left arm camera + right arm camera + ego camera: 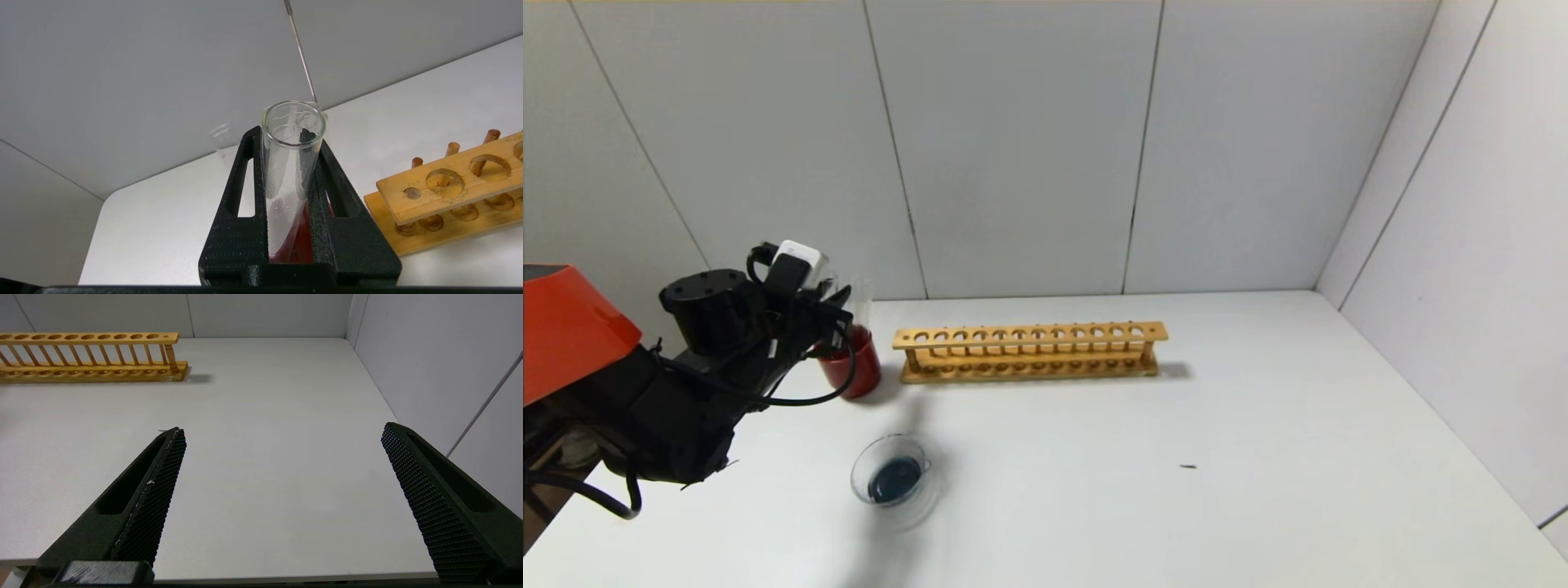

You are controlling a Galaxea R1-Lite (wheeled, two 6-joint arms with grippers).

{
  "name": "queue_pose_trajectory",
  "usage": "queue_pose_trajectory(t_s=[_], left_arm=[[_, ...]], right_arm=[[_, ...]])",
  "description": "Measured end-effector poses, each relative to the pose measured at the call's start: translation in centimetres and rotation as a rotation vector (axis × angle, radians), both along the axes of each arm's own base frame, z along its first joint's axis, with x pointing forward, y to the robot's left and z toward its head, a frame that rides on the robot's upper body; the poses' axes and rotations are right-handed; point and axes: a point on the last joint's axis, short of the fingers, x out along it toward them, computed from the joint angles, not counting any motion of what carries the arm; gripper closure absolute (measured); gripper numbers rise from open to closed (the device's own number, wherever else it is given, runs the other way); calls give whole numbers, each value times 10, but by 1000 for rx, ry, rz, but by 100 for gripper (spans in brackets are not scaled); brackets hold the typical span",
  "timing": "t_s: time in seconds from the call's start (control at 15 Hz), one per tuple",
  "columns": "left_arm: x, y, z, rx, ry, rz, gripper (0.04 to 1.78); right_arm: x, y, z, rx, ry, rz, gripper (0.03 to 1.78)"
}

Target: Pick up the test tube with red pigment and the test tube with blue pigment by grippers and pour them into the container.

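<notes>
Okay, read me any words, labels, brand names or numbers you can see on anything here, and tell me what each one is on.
None can be read in any view.
Wooden rack: bare wood, no marking.
Red cup: plain.
Container: clear glass, unmarked.
Test tube with red pigment in the left gripper: no scale or label visible.
White module on the left arm: no legible print.
Right gripper: plain black.

a long wooden test tube rack (1030, 351) stands empty near the back of the white table (1176, 457), parallel to the grey panelled wall (1013, 147). just beside its left end stands a dark red cup (856, 369). a small dark speck (1188, 466) lies on the tabletop, well apart from the rack.
</notes>
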Motion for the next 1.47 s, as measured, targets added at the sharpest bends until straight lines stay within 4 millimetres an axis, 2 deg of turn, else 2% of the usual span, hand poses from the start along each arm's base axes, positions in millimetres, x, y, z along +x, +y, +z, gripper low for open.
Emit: queue_pose_trajectory(t_s=[0.27, 0.4, 0.53, 0.87, 1.0, 1.13, 1.47], left_arm=[[5, 2, -13, 3, 6, 1, 147], [7, 2, -17, 4, 14, 2, 138], [7, 2, -18, 6, 11, 3, 117], [6, 2, -19, 10, 1, 3, 37], [6, 2, -16, 11, -7, 1, 18], [5, 2, -13, 15, -18, 0, 8], [3, 1, 6, 37, -65, -33, 7]], right_arm=[[0, 0, 0, 0, 0, 0, 6], [0, 0, 0, 0, 0, 0, 6], [0, 0, 0, 0, 0, 0, 6], [0, 0, 0, 0, 0, 0, 6], [0, 0, 0, 0, 0, 0, 6], [0, 0, 0, 0, 0, 0, 6], [0, 0, 0, 0, 0, 0, 6]])
